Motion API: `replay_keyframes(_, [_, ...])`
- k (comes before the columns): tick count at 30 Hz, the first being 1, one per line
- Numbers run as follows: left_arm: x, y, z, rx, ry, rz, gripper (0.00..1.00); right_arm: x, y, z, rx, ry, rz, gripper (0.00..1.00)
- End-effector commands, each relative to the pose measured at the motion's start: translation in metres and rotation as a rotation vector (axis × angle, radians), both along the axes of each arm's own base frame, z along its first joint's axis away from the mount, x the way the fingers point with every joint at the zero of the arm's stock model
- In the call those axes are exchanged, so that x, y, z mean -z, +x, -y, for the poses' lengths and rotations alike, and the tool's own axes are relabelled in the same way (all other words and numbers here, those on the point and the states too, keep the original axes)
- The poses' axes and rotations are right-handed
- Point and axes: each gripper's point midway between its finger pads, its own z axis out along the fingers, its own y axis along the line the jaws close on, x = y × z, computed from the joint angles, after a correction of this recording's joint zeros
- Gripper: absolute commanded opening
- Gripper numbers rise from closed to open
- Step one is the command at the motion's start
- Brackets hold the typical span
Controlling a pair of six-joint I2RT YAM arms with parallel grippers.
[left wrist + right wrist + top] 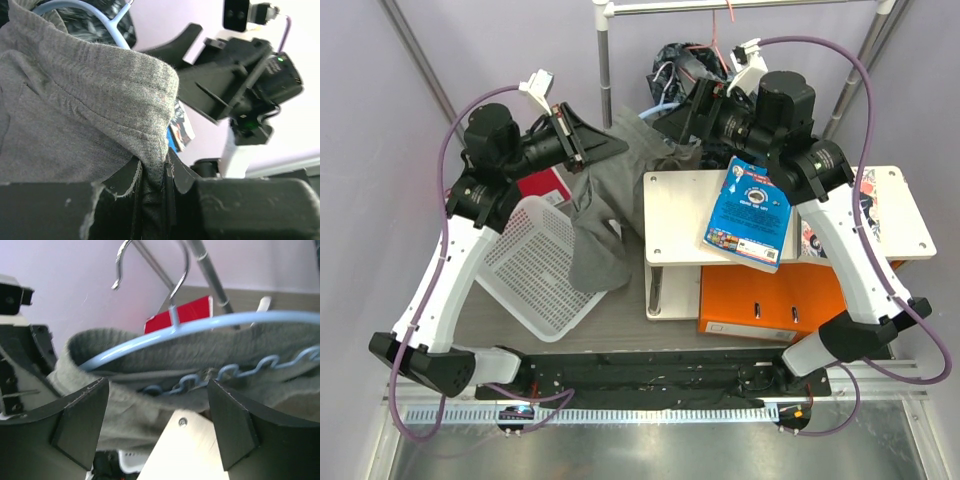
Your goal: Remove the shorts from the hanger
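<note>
A dark mottled thing hangs bunched at the back under the thin pink-red hanger (719, 38) on the rail. A dark mottled part of it shows in the left wrist view (87, 25). My left gripper (616, 148) (152, 172) is shut on a fold of the plain grey shorts. That garment hangs over a light-blue hanger (102, 14) (200, 324). My right gripper (686, 112) (157, 412) is open and empty, jaws wide, facing the light-blue hanger and grey cloth (150, 355).
A white slotted basket (535, 265) lies at the left, a red item (545, 185) behind it. A white shelf (685, 215) with a blue book (750, 215) stands over an orange box (760, 300) at the right. A metal rail (740, 6) and posts (605, 70) cross the back.
</note>
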Motion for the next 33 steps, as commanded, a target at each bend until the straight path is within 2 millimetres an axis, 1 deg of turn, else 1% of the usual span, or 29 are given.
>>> replay_keyframes(1, [-0.069, -0.051, -0.010, 0.090, -0.128, 0.223, 0.00, -0.059, 0.008, 0.021, 0.133, 0.088, 0.226, 0.81])
replay_keyframes(2, [-0.067, -0.053, -0.010, 0.097, -0.127, 0.218, 0.00, -0.064, 0.012, 0.026, 0.173, 0.094, 0.238, 0.79])
replay_keyframes(3, [-0.067, -0.054, -0.010, 0.098, -0.130, 0.212, 0.00, -0.068, 0.014, 0.027, 0.181, 0.099, 0.253, 0.75])
replay_keyframes(4, [-0.067, -0.055, -0.010, 0.101, -0.133, 0.210, 0.00, -0.074, 0.015, 0.027, 0.184, 0.110, 0.263, 0.75])
replay_keyframes(6, [-0.067, -0.060, -0.011, 0.108, -0.140, 0.211, 0.00, -0.068, 0.024, 0.020, 0.175, 0.111, 0.240, 0.74])
replay_keyframes(7, [-0.067, -0.061, -0.011, 0.110, -0.140, 0.208, 0.00, -0.075, 0.023, 0.020, 0.179, 0.129, 0.241, 0.74])
replay_keyframes(8, [-0.067, -0.062, -0.012, 0.110, -0.140, 0.211, 0.00, -0.070, 0.028, 0.017, 0.174, 0.128, 0.227, 0.72])
replay_keyframes(10, [-0.065, -0.064, -0.012, 0.117, -0.137, 0.206, 0.00, -0.075, 0.027, 0.012, 0.145, 0.139, 0.233, 0.72])
replay_keyframes(15, [-0.062, -0.063, -0.011, 0.125, -0.136, 0.193, 0.00, -0.072, 0.023, -0.001, 0.065, 0.120, 0.245, 0.71])
replay_keyframes(19, [-0.065, -0.065, -0.011, 0.133, -0.142, 0.199, 0.00, -0.060, 0.027, -0.004, 0.058, 0.100, 0.229, 0.68])
replay_keyframes(25, [-0.065, -0.065, -0.009, 0.148, -0.140, 0.190, 0.00, -0.050, 0.028, -0.009, 0.036, 0.094, 0.208, 0.65])
replay_keyframes(31, [-0.063, -0.064, -0.007, 0.161, -0.140, 0.180, 0.00, -0.049, 0.027, -0.009, 0.025, 0.077, 0.228, 0.60])
replay_keyframes(33, [-0.063, -0.063, -0.007, 0.163, -0.142, 0.179, 0.00, -0.051, 0.026, -0.012, 0.008, 0.082, 0.240, 0.56])
